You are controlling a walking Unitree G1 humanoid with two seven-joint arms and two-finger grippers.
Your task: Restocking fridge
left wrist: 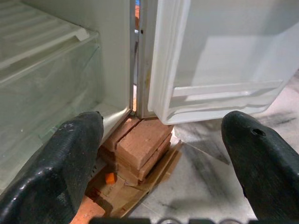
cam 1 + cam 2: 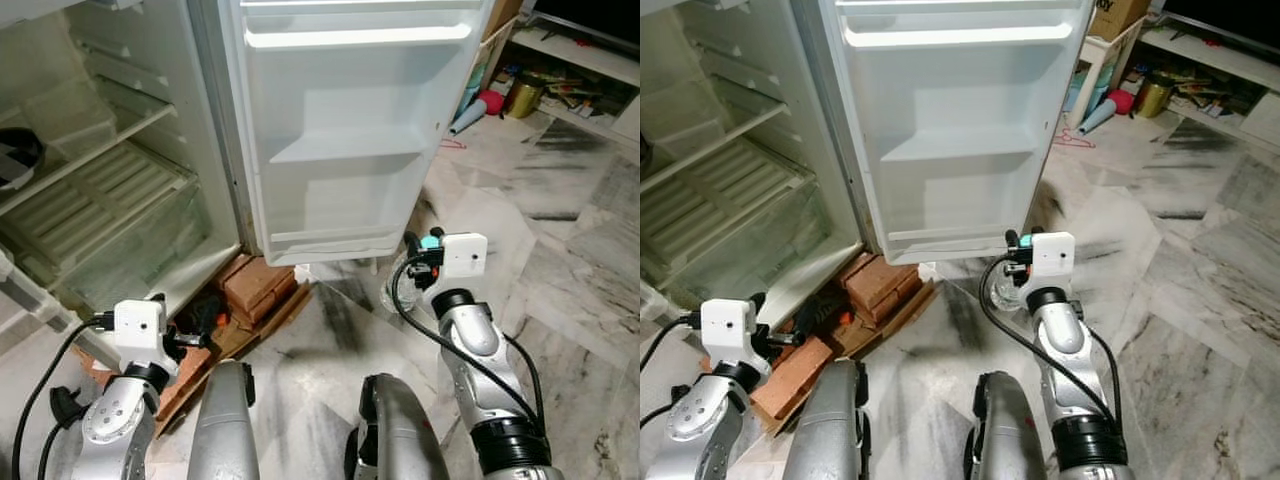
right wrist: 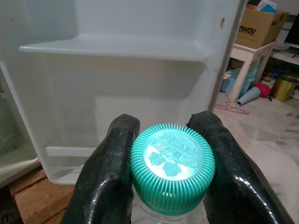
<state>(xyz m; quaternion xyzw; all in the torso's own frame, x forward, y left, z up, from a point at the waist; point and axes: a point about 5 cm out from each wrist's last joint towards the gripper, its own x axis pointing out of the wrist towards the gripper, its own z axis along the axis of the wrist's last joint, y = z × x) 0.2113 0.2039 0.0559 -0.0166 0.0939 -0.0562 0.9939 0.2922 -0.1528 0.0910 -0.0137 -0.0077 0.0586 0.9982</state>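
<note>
Gripping a clear bottle [image 3: 170,212] just under its teal cap [image 3: 172,167], the right hand [image 3: 170,177] sits at five o'clock from the fridge door [image 2: 350,130] — left hand [image 1: 163,163] spread open, holding nothing.

Ribbed teal plastic cap [image 3: 172,161] — glossy white fridge door [image 2: 350,130], rough bricks [image 1: 142,144]

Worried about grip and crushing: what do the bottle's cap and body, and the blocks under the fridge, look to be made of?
Cap: likely hard teal plastic, ribbed edge, embossed glossy top. Bottle body: clear and thin, probably soft plastic. Blocks: matte reddish-brown with square edges, apparently fired brick. The right gripper is closed just under the cap.
</note>
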